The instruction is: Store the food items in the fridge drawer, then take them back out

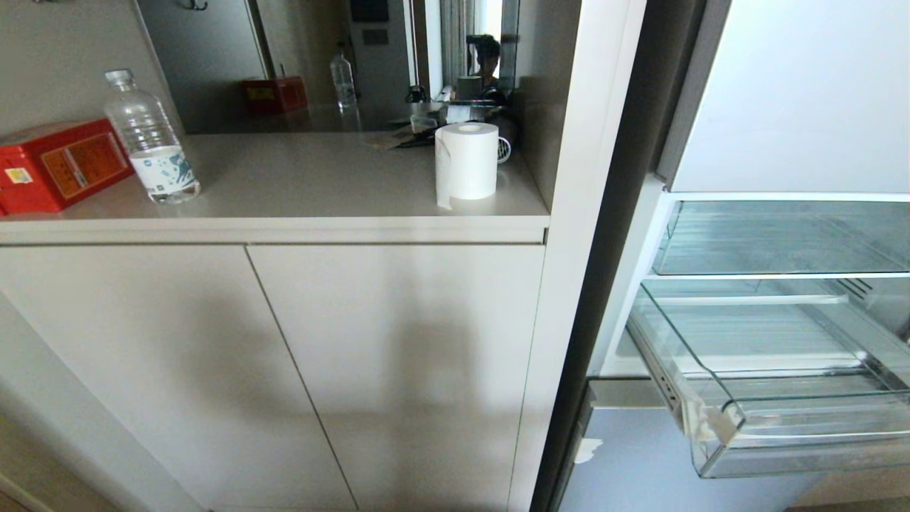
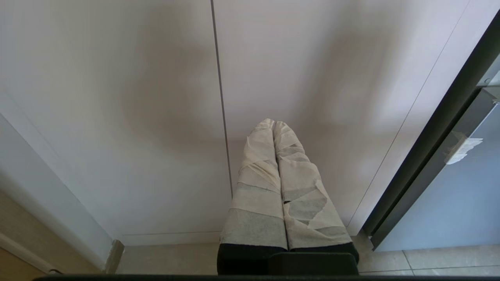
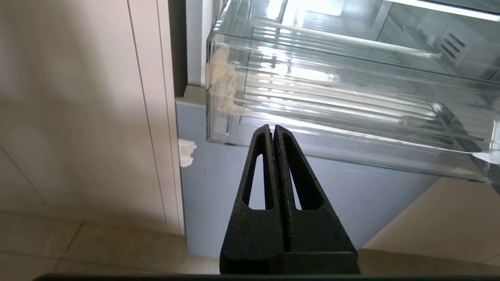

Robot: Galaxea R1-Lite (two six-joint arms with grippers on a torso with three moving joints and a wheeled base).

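Head view: fridge drawer (image 1: 768, 398) is pulled out and looks empty, just clear ribbed plastic with nothing red inside. Neither food item shows here. On the counter (image 1: 298, 185) left of the drawer: a paper roll (image 1: 466, 161), a water bottle (image 1: 151, 139) and a red box (image 1: 60, 165) at the far end from the drawer. Glass shelf (image 1: 782, 238) directly above the drawer is bare too. No arm in this view.

Left wrist view: left gripper (image 2: 274, 124), fingers wrapped in pale tape, pressed together with nothing between them. It points at the cabinet doors (image 2: 156, 97), well apart from the drawer, which is not in this shot; only the blue-grey panel (image 2: 461, 195) below the drawer shows at the edge. Looks parked.

Right wrist view: right gripper (image 3: 272, 128), black fingers closed flat on each other, holding nothing. It sits just in front of and below the drawer's front lip (image 3: 351, 140), not touching as far as I can tell. Drawer interior visible through the wall: no food in it.

Status call: can't tell from this whether storing has not started or retrieval is finished, since the items are nowhere in view. Both grippers empty and a vacant open drawer fit either end of the run. If it's the end, only shutting the drawer might remain.
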